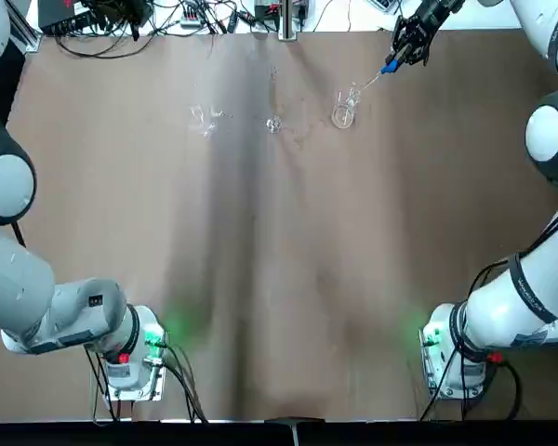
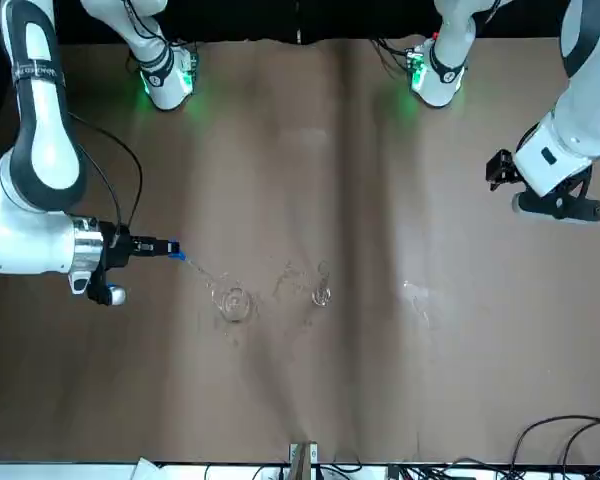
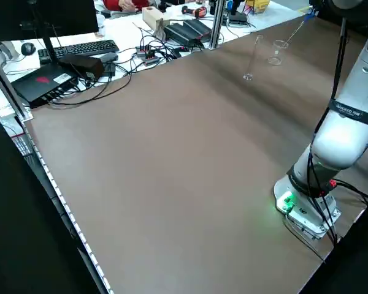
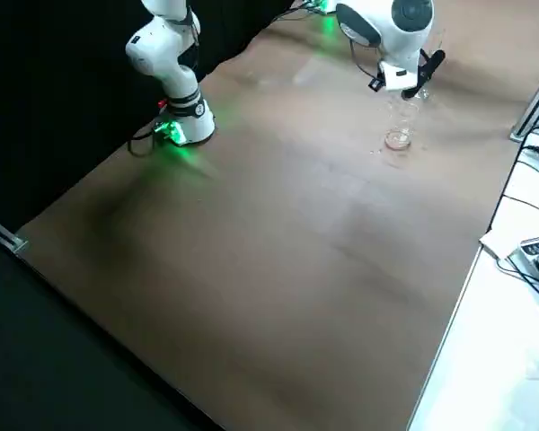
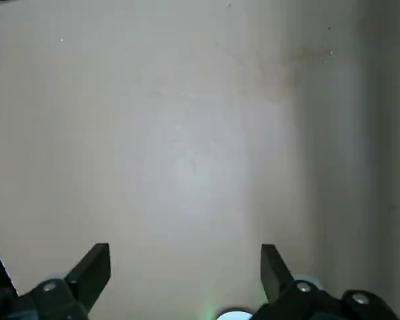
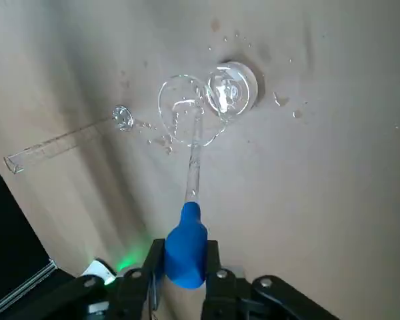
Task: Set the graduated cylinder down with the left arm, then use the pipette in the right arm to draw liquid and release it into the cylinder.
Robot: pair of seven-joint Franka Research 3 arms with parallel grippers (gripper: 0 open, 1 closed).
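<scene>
The graduated cylinder (image 1: 273, 122) stands upright and alone at the far middle of the table, also seen in the left side view (image 3: 253, 57). My right gripper (image 6: 185, 259) is shut on the blue bulb of the pipette (image 6: 192, 170). The pipette's clear tube slants down into the mouth of a short clear beaker (image 6: 187, 112), to the right of the cylinder. The liquid is too clear to make out. In the top view the right gripper (image 1: 407, 45) hangs over the far right. My left gripper (image 5: 183, 257) is open over bare table with nothing between its fingers.
A small shiny patch lies to the left of the cylinder. Water drops (image 6: 283, 100) dot the table by the beaker. Cables and electronics (image 1: 121, 19) line the far edge. Both arm bases (image 1: 135, 358) stand at the near edge.
</scene>
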